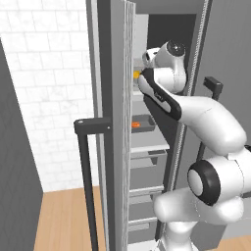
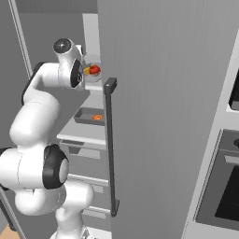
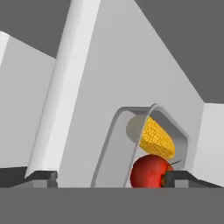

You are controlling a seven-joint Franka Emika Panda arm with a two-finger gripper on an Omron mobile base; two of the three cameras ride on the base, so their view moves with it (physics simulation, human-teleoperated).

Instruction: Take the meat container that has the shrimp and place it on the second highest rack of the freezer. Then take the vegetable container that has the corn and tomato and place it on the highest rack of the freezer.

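The light grey vegetable container [image 3: 113,144] rests on the top shelf of the freezer [image 2: 163,116]. It holds the yellow corn [image 3: 158,138] and the red tomato [image 3: 148,171]. My gripper [image 3: 109,177] is open at the tray's near end, one fingertip out to the left and the other beside the tomato. From the right base view, the vegetable container [image 2: 93,76] sits just past my hand. One shelf lower lies the dark meat container [image 2: 87,116] with the orange shrimp [image 2: 97,117]. The meat container [image 1: 144,123] also shows past the door edge.
The freezer's open door [image 1: 115,122] with its dark handle [image 1: 84,162] stands close on my left, the other door and handle [image 2: 110,140] on my right. Grey drawers [image 1: 147,159] sit below the shelves. A black oven column [image 2: 224,186] is at far right.
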